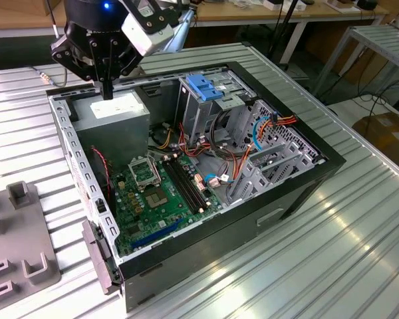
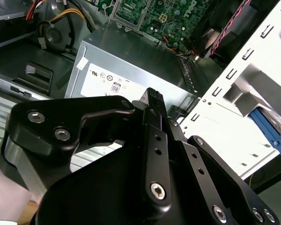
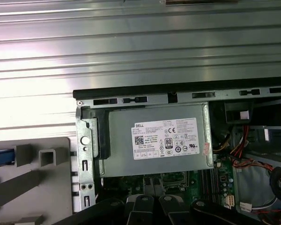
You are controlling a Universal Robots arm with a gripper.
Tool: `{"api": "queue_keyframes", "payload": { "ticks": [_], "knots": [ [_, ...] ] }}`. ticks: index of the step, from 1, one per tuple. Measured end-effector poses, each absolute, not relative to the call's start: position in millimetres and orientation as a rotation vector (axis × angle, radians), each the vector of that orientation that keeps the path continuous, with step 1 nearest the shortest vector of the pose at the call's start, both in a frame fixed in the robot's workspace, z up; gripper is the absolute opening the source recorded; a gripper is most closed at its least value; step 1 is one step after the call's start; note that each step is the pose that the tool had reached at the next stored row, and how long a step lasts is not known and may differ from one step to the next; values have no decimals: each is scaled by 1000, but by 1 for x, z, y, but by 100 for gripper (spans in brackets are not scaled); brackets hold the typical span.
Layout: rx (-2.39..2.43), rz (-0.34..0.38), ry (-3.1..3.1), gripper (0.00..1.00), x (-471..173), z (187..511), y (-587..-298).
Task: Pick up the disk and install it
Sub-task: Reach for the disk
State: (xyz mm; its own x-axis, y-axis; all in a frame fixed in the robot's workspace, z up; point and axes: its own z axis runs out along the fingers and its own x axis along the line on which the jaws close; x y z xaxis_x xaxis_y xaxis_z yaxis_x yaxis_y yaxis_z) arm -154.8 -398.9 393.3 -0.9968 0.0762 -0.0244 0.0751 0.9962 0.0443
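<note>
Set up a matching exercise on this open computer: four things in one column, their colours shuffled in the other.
Things:
1. gripper
2. motherboard
3. power supply
4. drive cage handle

Colours:
A. blue
B. grey with a white sticker
C. black
D. green

Pairs: 1-C, 2-D, 3-B, 4-A

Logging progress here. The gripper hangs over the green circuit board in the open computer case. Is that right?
Not quite. In the exterior view the gripper hangs over the grey power supply box, not the green circuit board, in the open computer case.
</note>
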Motion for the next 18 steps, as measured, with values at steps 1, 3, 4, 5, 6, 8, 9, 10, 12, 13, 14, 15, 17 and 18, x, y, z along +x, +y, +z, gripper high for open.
{"api": "queue_keyframes", "payload": {
  "ticks": [1,3,4,5,6,8,9,10,12,13,14,15,17,18],
  "knots": [
    [118,68,3113,10,-155,393,-399],
    [118,68,3113,10,-156,393,-399],
    [118,68,3113,10,-157,393,-399],
    [118,68,3113,10,-157,393,-399],
    [118,68,3113,10,-158,393,-399],
    [118,68,3113,10,-159,393,-399],
    [118,68,3113,10,-159,393,-399],
    [118,68,3113,10,-159,393,-399],
    [118,68,3113,10,-160,393,-399],
    [118,68,3113,10,-160,393,-399],
    [118,68,3113,10,-161,393,-399],
    [118,68,3113,10,-162,393,-399],
    [118,68,3113,10,-163,393,-399],
    [118,68,3113,10,-163,393,-399]
  ]
}}
